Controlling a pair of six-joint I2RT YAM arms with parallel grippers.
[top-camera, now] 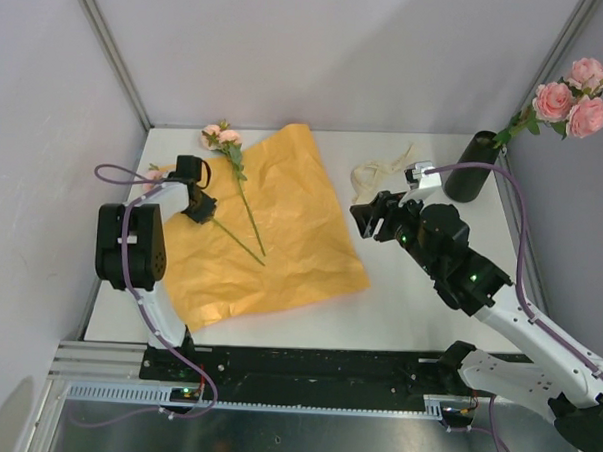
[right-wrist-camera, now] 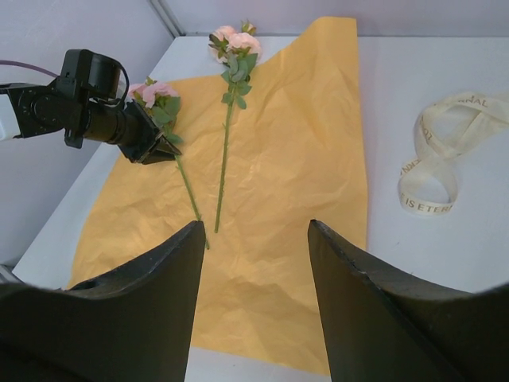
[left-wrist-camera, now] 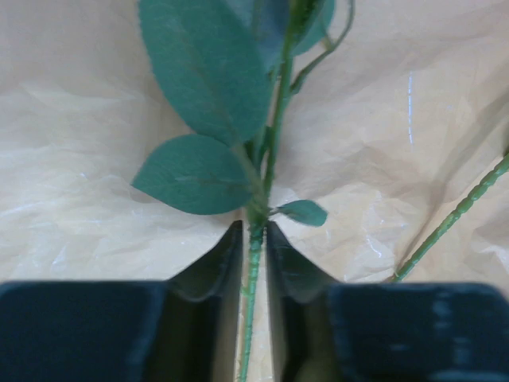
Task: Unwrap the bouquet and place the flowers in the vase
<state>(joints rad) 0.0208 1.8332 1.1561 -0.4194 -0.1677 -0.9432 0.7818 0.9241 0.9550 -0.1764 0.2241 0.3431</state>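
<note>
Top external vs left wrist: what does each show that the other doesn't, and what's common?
Top external only: black vase holding pink flowers, cream ribbon, open right gripper.
Left wrist only: left gripper with its fingers tightly flanking a flower stem just below its leaves; contact unclear.
Both: orange paper, that stem, and a second stem beside it.

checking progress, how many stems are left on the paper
2 stems: one lies loose on the paper, bloom at its far edge; the other lies left of it, between the left gripper's fingers. More stand in the vase.
</note>
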